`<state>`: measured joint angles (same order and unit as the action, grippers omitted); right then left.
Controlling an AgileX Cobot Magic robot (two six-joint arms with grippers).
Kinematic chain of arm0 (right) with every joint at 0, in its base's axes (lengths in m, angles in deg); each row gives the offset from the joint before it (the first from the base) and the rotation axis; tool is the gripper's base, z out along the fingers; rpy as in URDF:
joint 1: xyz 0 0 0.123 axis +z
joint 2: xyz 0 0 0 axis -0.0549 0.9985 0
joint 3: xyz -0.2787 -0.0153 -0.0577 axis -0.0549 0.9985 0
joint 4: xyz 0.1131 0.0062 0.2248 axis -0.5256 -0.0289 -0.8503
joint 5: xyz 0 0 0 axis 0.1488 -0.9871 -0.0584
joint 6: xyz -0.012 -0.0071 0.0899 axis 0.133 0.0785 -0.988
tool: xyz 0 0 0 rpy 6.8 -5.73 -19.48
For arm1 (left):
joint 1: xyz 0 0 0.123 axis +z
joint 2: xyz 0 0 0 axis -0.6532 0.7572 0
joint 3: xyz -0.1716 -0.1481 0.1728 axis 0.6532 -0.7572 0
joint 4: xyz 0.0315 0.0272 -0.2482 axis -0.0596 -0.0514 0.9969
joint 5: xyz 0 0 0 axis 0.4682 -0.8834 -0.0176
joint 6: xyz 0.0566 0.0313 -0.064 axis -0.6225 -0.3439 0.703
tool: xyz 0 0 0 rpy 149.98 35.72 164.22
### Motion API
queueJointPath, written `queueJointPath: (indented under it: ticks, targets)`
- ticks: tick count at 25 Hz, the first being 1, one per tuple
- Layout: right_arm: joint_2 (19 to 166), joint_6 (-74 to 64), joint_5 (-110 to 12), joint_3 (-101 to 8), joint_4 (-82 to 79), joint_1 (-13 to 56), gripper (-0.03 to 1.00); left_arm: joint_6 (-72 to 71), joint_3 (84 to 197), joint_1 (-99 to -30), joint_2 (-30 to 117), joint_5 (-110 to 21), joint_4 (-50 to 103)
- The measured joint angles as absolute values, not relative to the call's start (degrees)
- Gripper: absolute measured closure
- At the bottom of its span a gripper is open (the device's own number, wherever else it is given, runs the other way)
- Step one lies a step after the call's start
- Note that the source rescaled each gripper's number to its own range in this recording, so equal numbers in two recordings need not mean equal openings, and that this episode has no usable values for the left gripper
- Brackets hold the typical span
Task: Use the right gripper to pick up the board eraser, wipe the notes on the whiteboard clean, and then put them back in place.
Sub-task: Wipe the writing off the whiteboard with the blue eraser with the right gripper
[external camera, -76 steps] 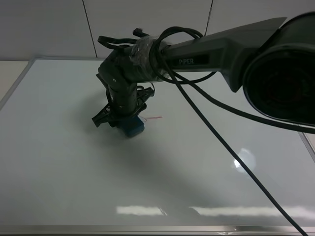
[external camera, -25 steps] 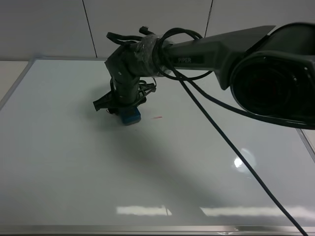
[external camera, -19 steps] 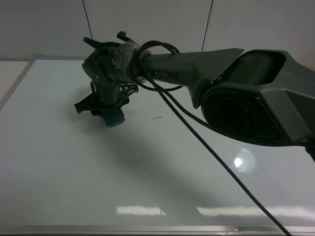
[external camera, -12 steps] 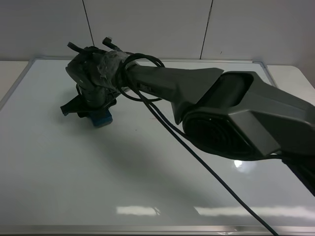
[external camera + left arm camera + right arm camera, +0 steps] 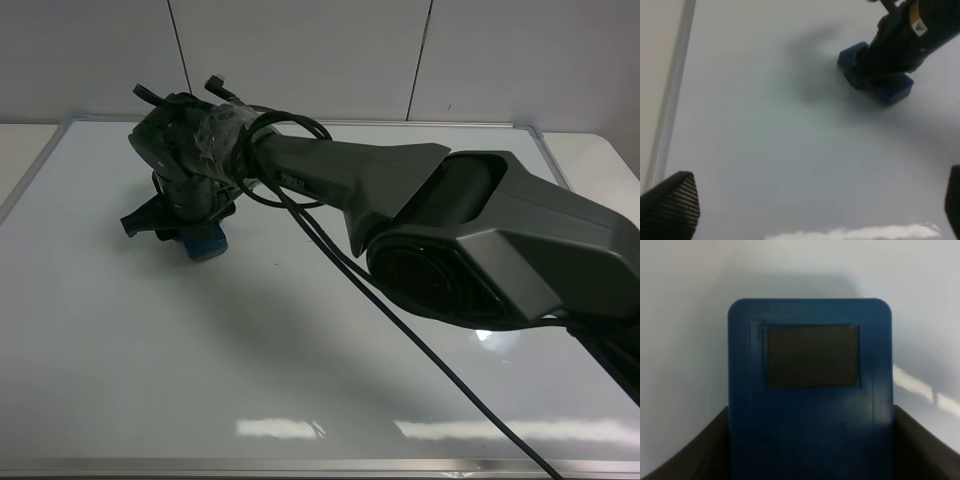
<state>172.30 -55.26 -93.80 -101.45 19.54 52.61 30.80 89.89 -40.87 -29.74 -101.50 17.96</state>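
- Right claw (image 5: 200, 236): your two black fingers point downward and are clamped on the sides of the board eraser (image 5: 207, 245).
- Board eraser: blue block with a dark square patch on top. It sits flat against the whiteboard (image 5: 300, 380), toward the far-left corner of the bench (image 5: 18, 150).
- Whiteboard: glossy white with a silver frame, lying flat and covering most of the bench.
- Left claw (image 5: 810, 207): your fingers are spread wide apart above the whiteboard, near the bench's left edge, facing the eraser.

right gripper (image 5: 193, 231) clamping board eraser (image 5: 208, 244), on whiteboard (image 5: 150, 350)
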Motion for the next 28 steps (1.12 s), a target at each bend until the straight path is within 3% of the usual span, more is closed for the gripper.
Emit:
queueJointPath:
  ticks: [16, 28]
  targets:
    - [171.3, -54.7, -98.7, -101.4, 18.6, 45.5, 0.97, 30.8, 89.9, -40.9, -29.7, -101.5, 18.0]
    - [164.6, -53.5, -99.5, -89.5, 23.0, 42.9, 0.97, 30.8, 89.9, -40.9, -29.7, -101.5, 18.0]
